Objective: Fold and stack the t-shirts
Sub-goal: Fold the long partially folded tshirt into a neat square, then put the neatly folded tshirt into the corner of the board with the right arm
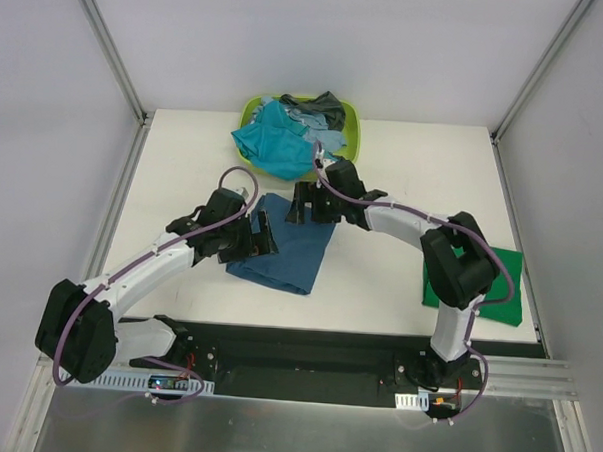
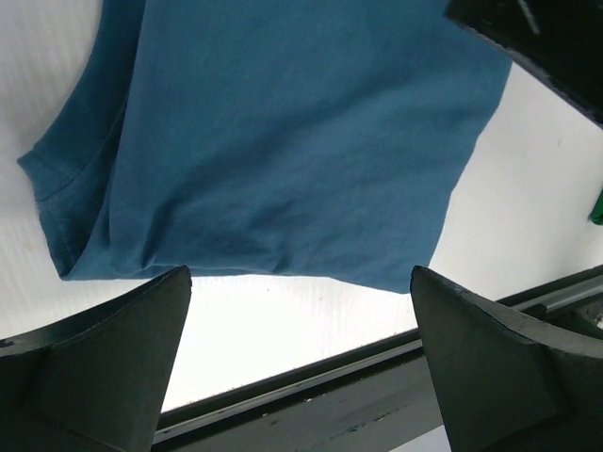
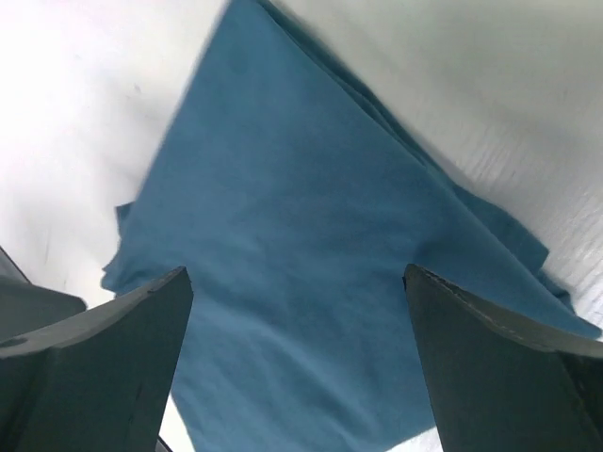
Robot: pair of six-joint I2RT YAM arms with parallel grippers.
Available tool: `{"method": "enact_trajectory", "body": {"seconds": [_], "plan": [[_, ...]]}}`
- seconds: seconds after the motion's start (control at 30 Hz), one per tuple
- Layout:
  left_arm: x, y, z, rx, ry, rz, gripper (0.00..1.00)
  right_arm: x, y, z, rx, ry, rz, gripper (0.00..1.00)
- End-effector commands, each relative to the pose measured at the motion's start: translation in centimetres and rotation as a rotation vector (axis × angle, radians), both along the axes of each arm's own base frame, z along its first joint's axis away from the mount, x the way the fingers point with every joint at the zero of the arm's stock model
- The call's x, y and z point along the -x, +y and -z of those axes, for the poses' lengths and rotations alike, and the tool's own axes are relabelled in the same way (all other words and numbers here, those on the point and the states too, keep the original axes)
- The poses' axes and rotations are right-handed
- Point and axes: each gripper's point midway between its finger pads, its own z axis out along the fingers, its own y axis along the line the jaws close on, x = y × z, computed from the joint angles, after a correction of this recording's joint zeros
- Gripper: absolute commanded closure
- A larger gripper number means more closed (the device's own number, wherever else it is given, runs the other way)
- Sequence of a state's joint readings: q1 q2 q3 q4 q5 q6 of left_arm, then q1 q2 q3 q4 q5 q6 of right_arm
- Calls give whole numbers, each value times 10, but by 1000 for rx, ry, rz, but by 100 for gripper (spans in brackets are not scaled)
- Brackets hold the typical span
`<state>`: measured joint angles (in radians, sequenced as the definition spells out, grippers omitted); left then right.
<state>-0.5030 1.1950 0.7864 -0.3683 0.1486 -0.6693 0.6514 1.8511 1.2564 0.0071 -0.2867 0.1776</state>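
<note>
The dark blue folded cloth t-shirt [image 1: 292, 254] lies flat near the middle of the white bench [image 1: 414, 161]. Our left fingers [image 2: 104, 377] and right fingers [image 3: 94, 377] are spread wide close by it and hold nothing. We should lift both straight up, so no cloth snags. The shirt's long side runs from the far edge toward the near left corner. We cannot tell where its neck is.

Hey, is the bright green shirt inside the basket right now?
No, the bright green shirt lies flat on the right side of the table, well apart from the basket at the far edge.
</note>
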Motion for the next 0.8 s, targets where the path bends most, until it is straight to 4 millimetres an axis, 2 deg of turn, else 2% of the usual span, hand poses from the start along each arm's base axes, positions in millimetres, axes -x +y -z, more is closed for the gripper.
{"method": "enact_trajectory", "body": {"seconds": [0.0, 0.1, 0.13, 0.2, 0.27, 0.33, 0.37, 0.43, 0.47, 0.53, 0.63, 0.7, 0.77], "plan": [[0, 10, 1, -1, -31, -73, 1, 7, 5, 24, -28, 98, 31, 4], [3, 18, 1, -10, -59, -97, 1, 24, -8, 43, -24, 152, 78, 4], [5, 20, 2, -14, -62, -99, 1, 38, -18, 55, -17, 189, 103, 4], [6, 25, 4, -31, -63, -116, 1, 62, -30, 63, -31, 226, 152, 4], [6, 30, 6, -56, -66, -124, 1, 93, -38, 62, -24, 225, 192, 4], [4, 37, 3, -92, -71, -141, 1, 131, -42, 62, -11, 217, 224, 4], [2, 40, -1, -105, -83, -149, 1, 153, -40, 58, -10, 188, 213, 4], [0, 46, -5, -135, -98, -165, 1, 179, -37, 40, 8, 90, 184, 4], [0, 47, -7, -138, -105, -166, 1, 184, -39, 27, 25, 45, 179, 4], [2, 49, -8, -141, -109, -164, 1, 180, -49, 6, 64, -37, 186, 4], [9, 51, -5, -141, -100, -154, 1, 159, -71, -18, 101, -193, 257, 4], [14, 55, 2, -152, -92, -155, 1, 149, -91, -23, 171, -258, 312, 4], [22, 55, 12, -147, -60, -144, 1, 148, -103, -19, 223, -252, 322, 4]]}}
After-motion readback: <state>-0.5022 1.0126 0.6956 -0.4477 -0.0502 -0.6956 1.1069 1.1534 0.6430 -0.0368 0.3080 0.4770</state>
